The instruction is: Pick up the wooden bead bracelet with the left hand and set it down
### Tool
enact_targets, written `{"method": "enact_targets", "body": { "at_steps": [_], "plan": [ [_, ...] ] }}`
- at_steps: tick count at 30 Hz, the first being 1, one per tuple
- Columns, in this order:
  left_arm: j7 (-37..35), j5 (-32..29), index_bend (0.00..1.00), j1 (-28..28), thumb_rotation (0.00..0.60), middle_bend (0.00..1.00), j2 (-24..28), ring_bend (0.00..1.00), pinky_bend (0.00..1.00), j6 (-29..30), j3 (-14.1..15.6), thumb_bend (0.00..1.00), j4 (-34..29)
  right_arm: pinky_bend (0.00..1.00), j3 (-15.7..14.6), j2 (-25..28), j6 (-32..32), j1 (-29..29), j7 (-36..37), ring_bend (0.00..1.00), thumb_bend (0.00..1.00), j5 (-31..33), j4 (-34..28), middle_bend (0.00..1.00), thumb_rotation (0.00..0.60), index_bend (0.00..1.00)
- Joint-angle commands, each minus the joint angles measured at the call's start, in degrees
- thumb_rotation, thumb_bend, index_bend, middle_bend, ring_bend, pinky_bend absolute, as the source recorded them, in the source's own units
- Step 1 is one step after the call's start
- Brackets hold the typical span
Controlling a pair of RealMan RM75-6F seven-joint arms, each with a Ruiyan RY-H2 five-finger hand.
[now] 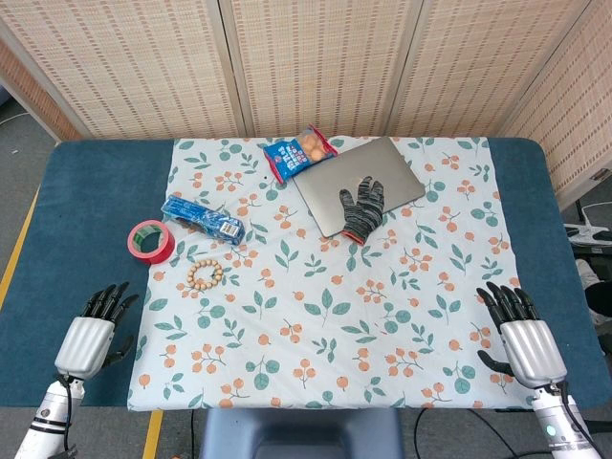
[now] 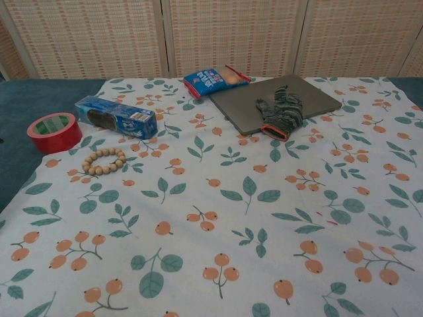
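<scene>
Our left hand [image 1: 88, 337] hovers over the blue table [image 1: 86, 239] just off the left edge of the cloth [image 1: 382, 316], palm down, fingers spread a little and holding nothing. The right hand [image 1: 524, 342] hovers the same way at the cloth's right edge — fingers apart, empty. Only the head view shows either hand; the chest view shows neither.

The bracelet [image 1: 205, 274] lies flat on the cloth, ahead of our left fingertips [image 1: 113, 299] and off to the right of them, apart from the hand. In the chest view the bracelet [image 2: 104, 160] reads as a closed ring of pale wooden beads.

Just left of the bracelet, nearer to the left fingers, we see a red tape roll [image 1: 151, 241] lying at the cloth's left edge, and beside it a blue packet [image 1: 202, 220] lying at a slant. Neither touches the beads.

Further off, toward the screen [image 1: 306, 57] at the back, a snack bag [image 1: 300, 153] lies by the corner of a grey laptop [image 1: 359, 185] — lid closed. A dark knit glove [image 1: 362, 207] is draped over the laptop's near edge, its cuff toward us. These sit well apart from both hands, roughly midway between them across the table.
</scene>
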Motion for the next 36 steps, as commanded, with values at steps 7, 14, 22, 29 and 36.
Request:
{"method": "enact_targets", "body": {
  "at_steps": [7,14,22,29,36],
  "plan": [
    [7.41,-5.12,0.14,-2.25,0.600,0.05,-3.43,0.02,0.22,-5.23,-2.65,0.40,-1.42,0.00,-0.11,0.13,0.08,-0.09,0.24,0.00,0.12,-0.25,-0.23,0.00,0.600,0.00],
    [13.74,-8.77,0.17,-6.18,0.600,0.09,-5.53,0.28,0.50,-10.39,-5.50,0.40,-1.88,0.00,-0.05,-0.10,-0.46,0.16,0.15,0.00,0.12,-0.03,-0.09,0.00,0.600,0.00],
    [25.08,-17.15,0.28,-11.07,0.600,0.26,-11.05,0.51,0.75,-15.84,-9.72,0.40,0.92,0.00,-0.16,0.25,-0.95,0.32,0.81,0.00,0.12,0.00,-0.28,0.00,0.600,0.00],
    [26.94,-19.68,0.31,-13.49,0.600,0.32,-14.74,0.55,0.78,-17.26,-10.37,0.39,3.68,0.00,-0.34,0.76,-1.16,0.37,1.61,0.00,0.12,-0.24,-0.58,0.00,0.600,0.00],
    [26.85,-19.42,0.31,-15.75,0.600,0.32,-17.76,0.56,0.78,-16.66,-10.99,0.38,6.53,0.00,-0.30,1.26,-1.08,0.32,2.45,0.00,0.12,-0.25,-0.60,0.00,0.600,0.00]
  ]
}}
